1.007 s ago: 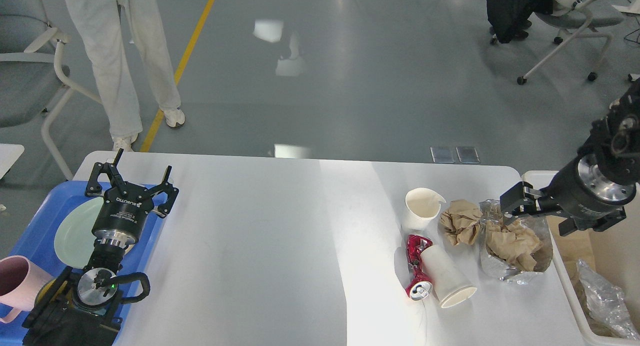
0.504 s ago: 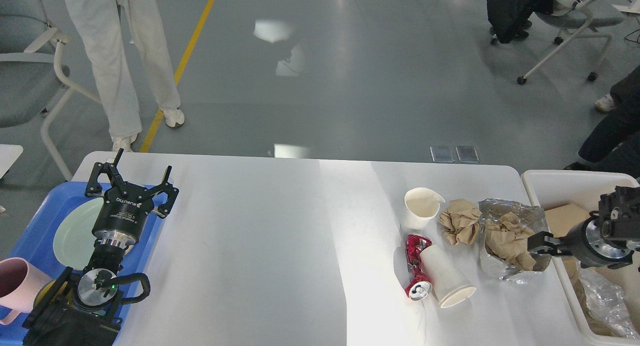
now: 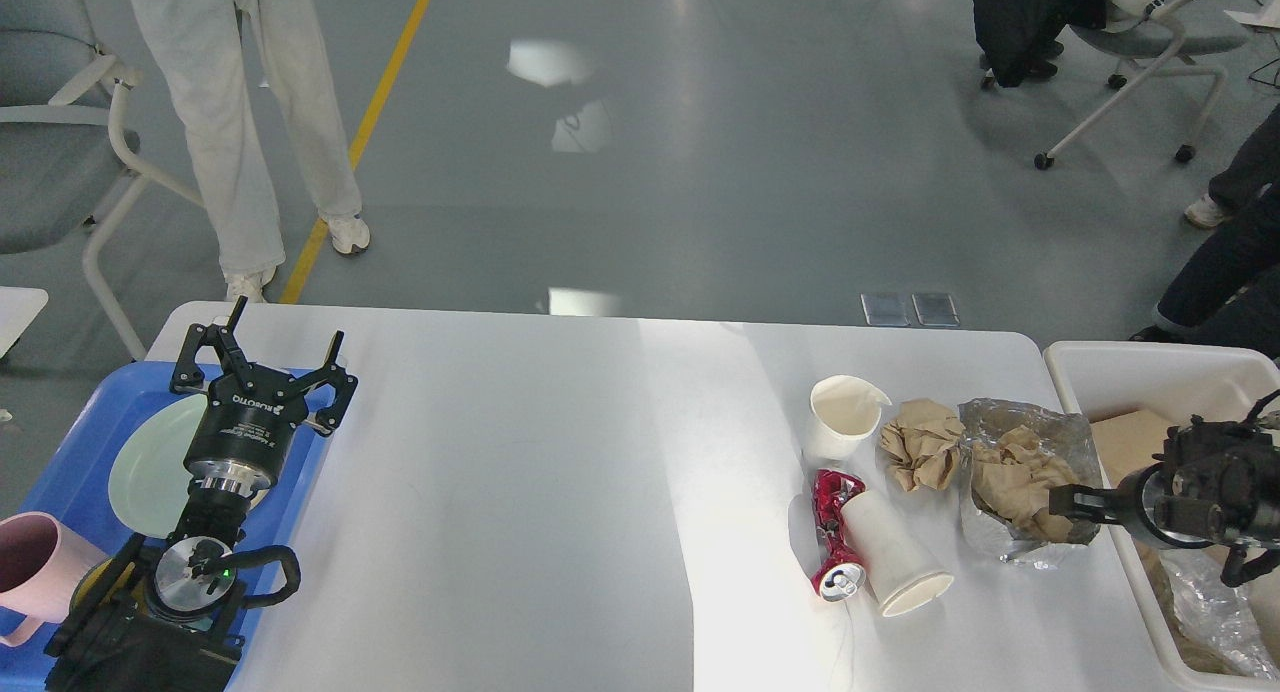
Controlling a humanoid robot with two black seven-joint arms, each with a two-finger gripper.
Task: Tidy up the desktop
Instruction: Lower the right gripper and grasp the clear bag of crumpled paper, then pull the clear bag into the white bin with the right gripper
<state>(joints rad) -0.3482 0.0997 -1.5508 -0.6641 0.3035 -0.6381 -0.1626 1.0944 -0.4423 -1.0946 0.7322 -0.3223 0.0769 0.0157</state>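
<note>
Right gripper point(image 3: 1062, 499) at right edge of frame, nose against crumpled brown paper wad in clear plastic bag point(image 3: 1022, 484); seen end-on and dark, so couldn't tell if open. Left gripper point(image 3: 262, 360) spread wide and empty above blue plastic tray point(image 3: 75, 442), lower left. Large white desktop point(image 3: 520, 492) filled lower frame. Tidying looked partway: white bin point(image 3: 1130, 372) held some trash, but two white paper cups point(image 3: 842, 414), crushed red can point(image 3: 832, 534), loose paper ball point(image 3: 920, 442) not yet cleared.

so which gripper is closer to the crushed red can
Right. The right gripper is at the plastic bag of brown paper, just right of the crushed red can; the left gripper hangs over the blue tray, far across the desktop.
</note>
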